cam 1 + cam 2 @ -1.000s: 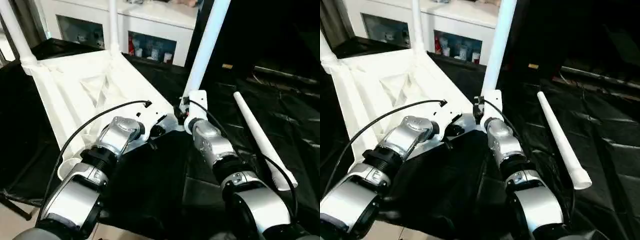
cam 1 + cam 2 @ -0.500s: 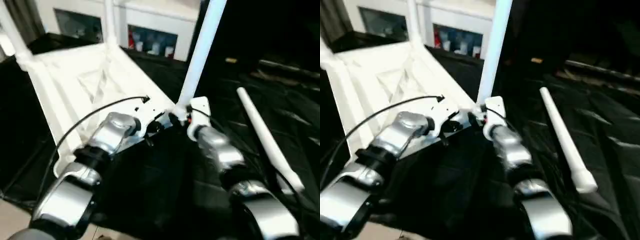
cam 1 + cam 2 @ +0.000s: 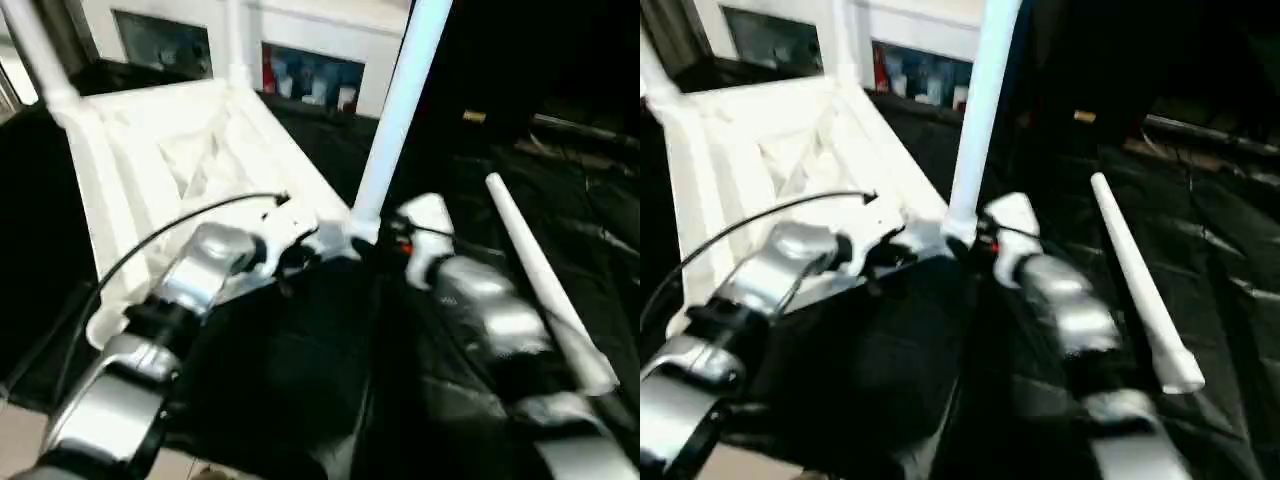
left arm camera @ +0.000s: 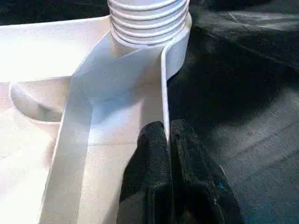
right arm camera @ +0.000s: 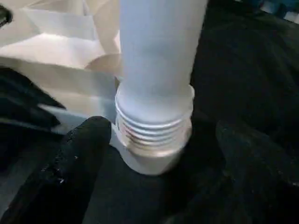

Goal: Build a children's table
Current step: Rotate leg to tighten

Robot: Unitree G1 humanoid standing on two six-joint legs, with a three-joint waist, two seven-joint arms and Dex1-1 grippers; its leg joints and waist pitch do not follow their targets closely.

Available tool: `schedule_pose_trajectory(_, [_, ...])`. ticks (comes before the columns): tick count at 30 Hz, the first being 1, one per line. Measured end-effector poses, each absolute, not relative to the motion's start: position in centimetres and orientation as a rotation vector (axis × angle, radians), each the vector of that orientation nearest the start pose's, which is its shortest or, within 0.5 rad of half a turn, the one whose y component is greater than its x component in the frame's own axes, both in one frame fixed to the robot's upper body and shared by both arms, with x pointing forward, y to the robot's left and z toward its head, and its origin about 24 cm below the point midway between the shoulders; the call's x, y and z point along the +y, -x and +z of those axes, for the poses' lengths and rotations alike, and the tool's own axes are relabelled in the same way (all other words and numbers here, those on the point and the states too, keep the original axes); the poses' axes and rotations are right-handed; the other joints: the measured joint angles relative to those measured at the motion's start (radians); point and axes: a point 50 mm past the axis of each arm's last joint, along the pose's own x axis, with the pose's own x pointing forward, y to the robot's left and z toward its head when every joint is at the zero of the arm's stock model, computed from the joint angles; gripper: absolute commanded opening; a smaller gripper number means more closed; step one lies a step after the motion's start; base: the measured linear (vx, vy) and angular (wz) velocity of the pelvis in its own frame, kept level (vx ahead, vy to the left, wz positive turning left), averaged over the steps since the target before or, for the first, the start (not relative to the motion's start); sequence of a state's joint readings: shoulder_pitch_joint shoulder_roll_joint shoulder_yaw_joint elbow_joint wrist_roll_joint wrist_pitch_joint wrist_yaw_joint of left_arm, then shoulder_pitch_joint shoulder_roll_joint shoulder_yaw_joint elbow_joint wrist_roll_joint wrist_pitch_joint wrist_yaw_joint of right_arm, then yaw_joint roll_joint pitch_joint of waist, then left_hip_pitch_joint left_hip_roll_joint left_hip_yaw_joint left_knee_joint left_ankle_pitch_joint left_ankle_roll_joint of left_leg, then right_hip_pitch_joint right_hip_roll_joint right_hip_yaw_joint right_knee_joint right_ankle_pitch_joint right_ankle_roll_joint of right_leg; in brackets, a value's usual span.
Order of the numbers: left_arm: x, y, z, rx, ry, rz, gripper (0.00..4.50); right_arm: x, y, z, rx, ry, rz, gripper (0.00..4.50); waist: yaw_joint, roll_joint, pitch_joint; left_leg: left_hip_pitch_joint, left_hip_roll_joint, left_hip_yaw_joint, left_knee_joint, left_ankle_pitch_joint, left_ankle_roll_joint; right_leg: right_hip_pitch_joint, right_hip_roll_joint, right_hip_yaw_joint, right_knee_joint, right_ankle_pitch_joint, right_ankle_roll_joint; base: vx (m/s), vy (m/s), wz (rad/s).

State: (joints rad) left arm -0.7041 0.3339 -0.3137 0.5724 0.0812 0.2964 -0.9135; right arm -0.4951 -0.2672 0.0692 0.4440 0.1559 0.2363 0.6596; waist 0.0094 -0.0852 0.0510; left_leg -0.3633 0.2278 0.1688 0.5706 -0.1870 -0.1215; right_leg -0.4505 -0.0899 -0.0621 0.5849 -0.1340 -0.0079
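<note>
Black cloth (image 3: 300, 380): top (image 3: 150, 170) upside down, leg (image 5: 159, 70) in corner socket (image 5: 152, 149). L tool (image 4: 168, 154) pinches its rim; R tool (image 5: 154, 163) spread round leg.

A white cabinet (image 3: 300, 40) with glass-fronted shelves stands across the upper left; black crinkled sheeting (image 3: 590, 200) covers the surface at right.

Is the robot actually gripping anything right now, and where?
Yes: the left end effector pinches the thin side rim of the tabletop, near the corner leg. The right end effector is open around that leg's base, holding nothing.
</note>
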Motion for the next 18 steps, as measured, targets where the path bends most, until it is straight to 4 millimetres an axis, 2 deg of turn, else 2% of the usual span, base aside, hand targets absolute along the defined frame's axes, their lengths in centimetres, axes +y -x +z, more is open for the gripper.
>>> schedule_pose_trajectory(5, [12.8, -33.6, 7.3, 0.458, -0.497, -1.106, 0.0, -16.4, -32.8, 7.7, 0.219, 0.124, 0.787, 4.06, 0.006, 0.0, 0.0, 0.0, 0.0, 0.0, 0.001, 0.001, 0.001, 0.0, 0.0, 0.0, 0.001, 0.0, 0.0, 0.0, 0.0, 0.0])
schedule_pose_trajectory(7, [13.0, -33.2, 7.3, 0.453, -0.504, -1.135, 0.0, -16.7, -32.6, 7.7, 0.222, 0.118, 0.814, 4.34, 0.01, 0.0, 0.0, 0.0, 0.0, 0.0, 0.001, 0.001, 0.001, 0.0, 0.0, 0.0, 0.002, 0.0, 0.0, 0.0, 0.0, 0.0])
schedule_pose_trajectory(11, [13.2, -32.4, 7.1, 0.449, -0.514, -1.205, 0.0, -16.7, -31.4, 7.7, 0.242, 0.142, 0.934, 4.47, 0.023, 0.0, 0.0, 0.001, 0.0, 0.0, 0.004, 0.0, 0.001, 0.0, -0.001, 0.001, 0.007, -0.002, 0.001, 0.0, 0.0, 0.0])
schedule_pose_trajectory(18, [13.0, -31.6, 7.0, 0.453, -0.495, -1.276, 0.0, -16.1, -30.5, 7.3, 0.292, 0.183, 1.042, 4.47, 0.028, -0.001, 0.0, -0.002, 0.002, 0.0, 0.015, 0.0, 0.0, 0.0, -0.002, 0.001, 0.014, -0.002, 0.001, 0.0, 0.0, 0.0])
